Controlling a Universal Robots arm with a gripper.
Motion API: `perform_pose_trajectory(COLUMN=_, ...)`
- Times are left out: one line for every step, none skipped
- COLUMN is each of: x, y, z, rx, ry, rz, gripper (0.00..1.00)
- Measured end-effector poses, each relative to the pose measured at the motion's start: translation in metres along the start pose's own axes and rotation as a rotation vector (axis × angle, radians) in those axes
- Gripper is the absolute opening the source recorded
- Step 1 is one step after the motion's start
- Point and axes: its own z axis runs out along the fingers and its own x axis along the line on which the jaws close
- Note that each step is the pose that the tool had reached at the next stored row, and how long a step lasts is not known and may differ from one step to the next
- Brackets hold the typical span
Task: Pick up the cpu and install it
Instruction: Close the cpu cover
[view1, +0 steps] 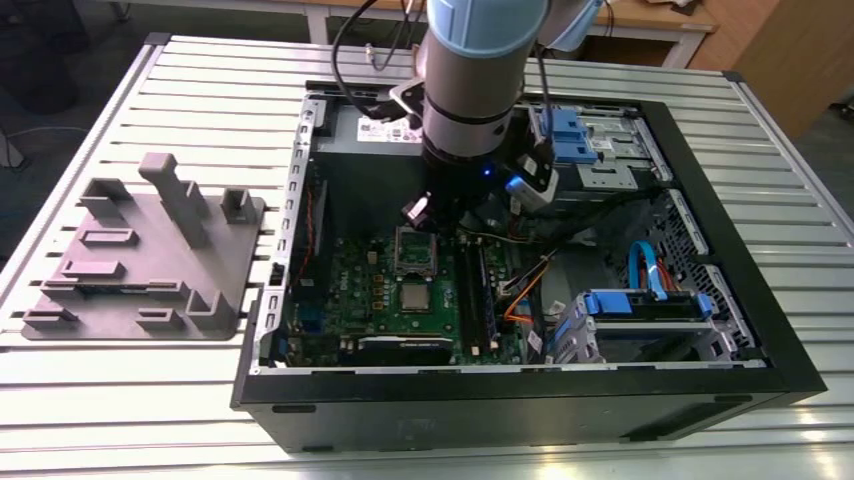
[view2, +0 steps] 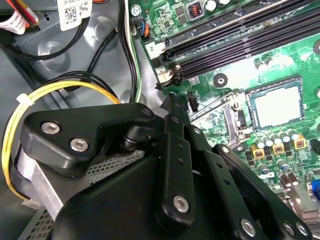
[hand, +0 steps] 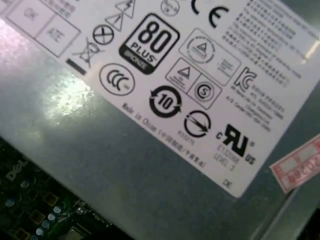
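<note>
The cpu (view1: 416, 297), a small silvery square, lies flat in its socket on the green motherboard (view1: 367, 290) inside the open computer case (view1: 534, 400). In the second wrist view the cpu (view2: 276, 106) sits within a dark frame, with the hinged metal socket plate (view2: 225, 114) swung open beside it. My gripper (view1: 430, 222) hangs over the board just beyond that raised plate, on the power-supply side of the socket. Its black fingers (view2: 172, 100) meet in one narrow tip, shut with nothing held, a short way from the cpu and not touching it.
A grey plastic fixture block (view1: 134, 255) stands on the slatted table at the exterior view's left. Blue drive cages (view1: 641, 305) and loose cables (view2: 75, 85) crowd the case. Memory slots (view2: 235, 35) run beside the socket. The labelled grey power supply (hand: 150, 150) is close to the wrist.
</note>
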Motion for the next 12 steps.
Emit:
perform_pose_trajectory(x=0.0001, y=-0.0002, z=-0.0010, rx=0.0000, ry=0.0000, rz=-0.001, gripper=0.10)
perform_pose_trajectory(x=0.0002, y=-0.0004, z=-0.0020, rx=-0.0001, ry=0.0001, rz=-0.001, gripper=0.10)
perform_pose_trajectory(x=0.0002, y=-0.0005, z=-0.0030, rx=-0.0001, ry=0.0001, rz=-0.002, gripper=0.10)
perform_pose_trajectory(x=0.0003, y=-0.0006, z=-0.0041, rx=-0.0001, ry=0.0001, rz=-0.002, gripper=0.10)
perform_pose_trajectory(x=0.0003, y=-0.0006, z=-0.0051, rx=-0.0002, ry=0.0002, rz=-0.003, gripper=0.10)
perform_pose_trajectory(x=0.0002, y=-0.0007, z=-0.0062, rx=-0.0003, ry=0.0002, rz=-0.003, gripper=0.10)
perform_pose_trajectory(x=0.0002, y=-0.0007, z=-0.0072, rx=-0.0003, ry=0.0002, rz=-0.004, gripper=0.10)
perform_pose_trajectory(x=0.0003, y=-0.0008, z=-0.0082, rx=-0.0003, ry=0.0002, rz=-0.004, gripper=0.10)
perform_pose_trajectory(x=0.0002, y=-0.0008, z=-0.0091, rx=-0.0004, ry=0.0002, rz=-0.005, gripper=0.10)
perform_pose_trajectory(x=0.0002, y=-0.0009, z=-0.0101, rx=-0.0005, ry=0.0002, rz=-0.005, gripper=0.10)
perform_pose_trajectory(x=0.0002, y=-0.0009, z=-0.0111, rx=-0.0005, ry=0.0003, rz=-0.005, gripper=0.10)
perform_pose_trajectory(x=0.0002, y=-0.0009, z=-0.0119, rx=-0.0005, ry=0.0003, rz=-0.006, gripper=0.10)
